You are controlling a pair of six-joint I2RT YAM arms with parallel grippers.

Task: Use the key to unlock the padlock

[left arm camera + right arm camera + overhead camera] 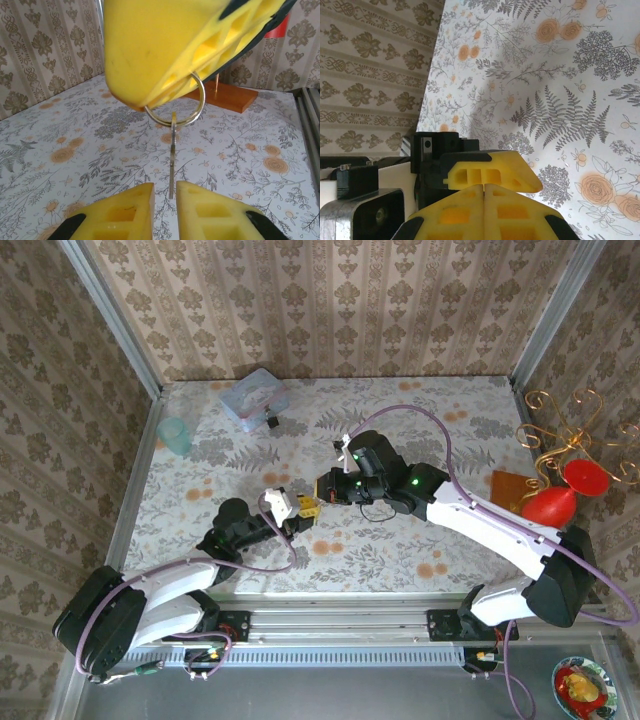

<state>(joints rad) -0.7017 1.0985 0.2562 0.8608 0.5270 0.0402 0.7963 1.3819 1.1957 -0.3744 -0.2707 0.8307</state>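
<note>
Presently, the right gripper [484, 196] is sitting fully closed: on its own wrist camera the two yellow fingers are pressing together along one seam with no gap showing. The left wrist camera shows what it is holding. A silver-coloured split ring [176, 114] is emerging from between those fingers, and the key [172, 150] is hanging straight down from the ring, blade pointing at the table [75, 150].

The left gripper [165, 194] is standing directly beneath, fingers parted only narrowly. The lower end of the key is hanging in that gap, lying closer to the finger on the right of the picture. Contact between the blade and that finger cannot be confirmed.

From the overhead camera, both grippers are meeting near the middle of the flowered table, the left one reaching in from the near left and the right one from the near right.

The padlock [271, 422] is lying well apart from them, toward the far left of the table. It is resting on the surface just beside the near right corner of the translucent box [252, 395]; whether the two are touching cannot be told, and the shackle is too small to judge. A teal cup [173, 436] is standing at the left edge, apart from the box.
</note>
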